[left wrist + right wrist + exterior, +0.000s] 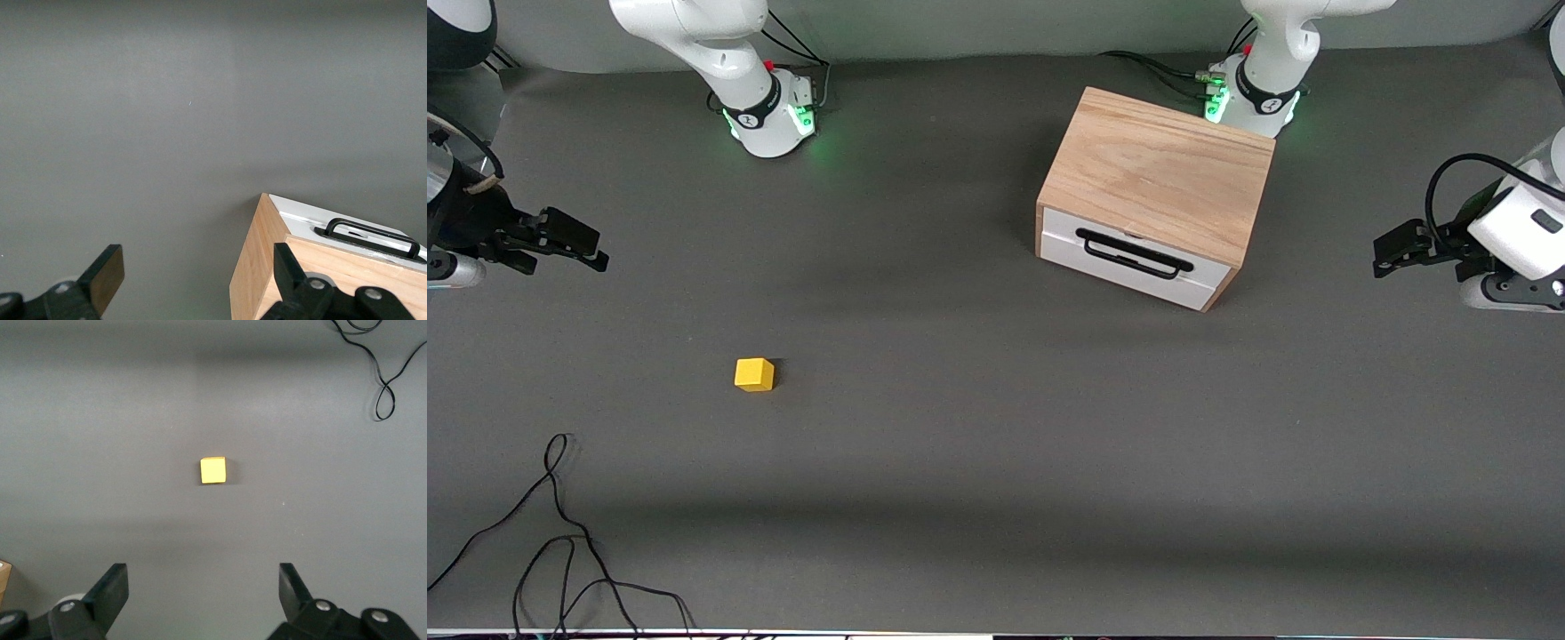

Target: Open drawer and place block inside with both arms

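From my remote station, even overhead light falls flat across the gray table [978, 444], with broad soft bands of shade crossing it nearer the front camera than the block [754, 374]. The block throws only a short, faint shadow beside itself. Green glow from the arm bases [783, 124] spills onto the table around them. The wooden box [1156, 169] casts a soft shadow toward the left arm's end. Focus stays crisp; no glare.
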